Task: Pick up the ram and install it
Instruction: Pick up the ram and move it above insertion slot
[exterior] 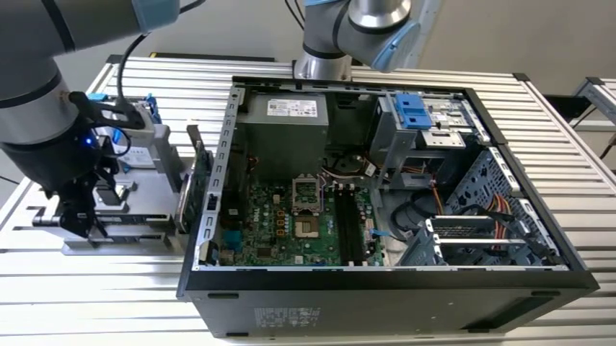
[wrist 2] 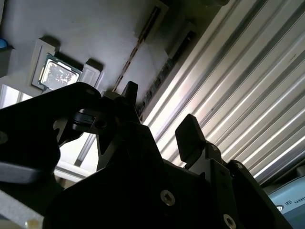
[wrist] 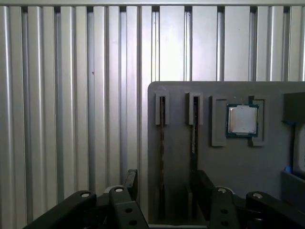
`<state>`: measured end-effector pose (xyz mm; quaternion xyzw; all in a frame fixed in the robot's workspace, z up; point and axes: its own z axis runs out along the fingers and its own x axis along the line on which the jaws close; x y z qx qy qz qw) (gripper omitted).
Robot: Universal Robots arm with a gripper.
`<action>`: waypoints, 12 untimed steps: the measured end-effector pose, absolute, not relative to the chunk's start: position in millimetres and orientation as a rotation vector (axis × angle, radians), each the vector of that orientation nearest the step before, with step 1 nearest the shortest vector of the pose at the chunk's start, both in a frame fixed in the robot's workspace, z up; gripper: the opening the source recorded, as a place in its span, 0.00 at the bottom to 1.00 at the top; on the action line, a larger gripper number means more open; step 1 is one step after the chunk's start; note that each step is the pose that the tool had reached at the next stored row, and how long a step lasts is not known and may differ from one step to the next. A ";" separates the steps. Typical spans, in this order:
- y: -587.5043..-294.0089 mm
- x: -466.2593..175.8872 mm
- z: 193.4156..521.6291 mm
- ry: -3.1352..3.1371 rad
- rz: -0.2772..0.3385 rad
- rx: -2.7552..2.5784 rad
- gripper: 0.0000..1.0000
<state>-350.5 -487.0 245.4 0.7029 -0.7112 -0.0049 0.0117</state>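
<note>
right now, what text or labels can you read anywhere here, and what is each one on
Nothing can be quoted with confidence.
White label on the power supply: print too small to read.
Sticker on the computer case outer wall: too small to read.
Print on the pale housing, second wrist view: cut off at the edge.

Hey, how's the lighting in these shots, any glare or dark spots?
Second wrist view: strong glare streaks on the ribbed table, and the gripper is a dark silhouette. First wrist view: even light, gripper dark against the grey tray. Exterior view: bright table, shadows inside the computer case.
</note>
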 end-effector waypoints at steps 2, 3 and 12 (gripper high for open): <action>-487.0 -350.6 244.0 -2.218 -0.015 2.192 1.00; -487.0 -350.6 243.3 -2.218 -0.015 2.192 1.00; -487.8 -350.6 237.5 -2.218 -0.015 2.192 1.00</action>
